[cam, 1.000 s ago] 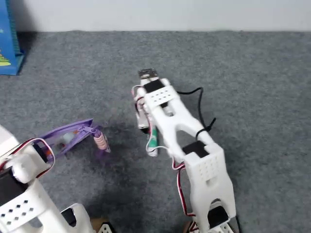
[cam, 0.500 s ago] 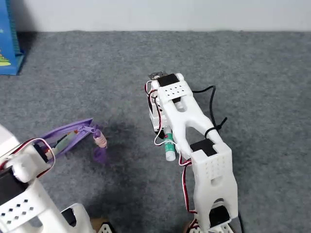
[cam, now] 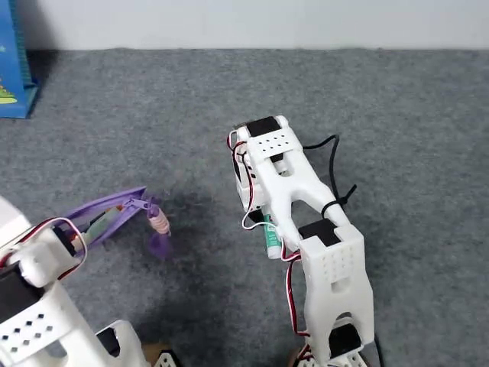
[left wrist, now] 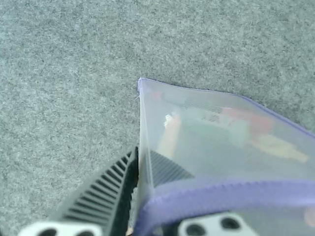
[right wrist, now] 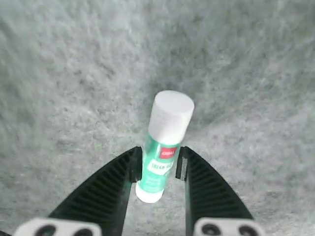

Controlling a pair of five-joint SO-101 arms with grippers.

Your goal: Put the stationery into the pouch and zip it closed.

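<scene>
A green and white glue stick (right wrist: 165, 140) rests on the grey carpet, with my right gripper (right wrist: 157, 164) part open around its lower body and its white cap pointing away. From above, the glue stick (cam: 272, 238) peeks out beneath the right arm near the middle of the table. My left gripper (left wrist: 140, 164) is shut on the wall of a translucent purple-edged pouch (left wrist: 221, 137), which has some stationery inside. In the high view the pouch (cam: 107, 214) is raised at the left, and a pink-striped zipper charm (cam: 159, 222) dangles from its far end.
A blue box (cam: 11, 69) stands at the far left back corner by the white wall. A black cable (cam: 325, 164) loops beside the right arm. Grey carpet (cam: 397, 115) covers the table.
The right arm has swung to the right and drawn back a little toward its base, carrying the glue stick. The left arm and pouch have barely shifted.
</scene>
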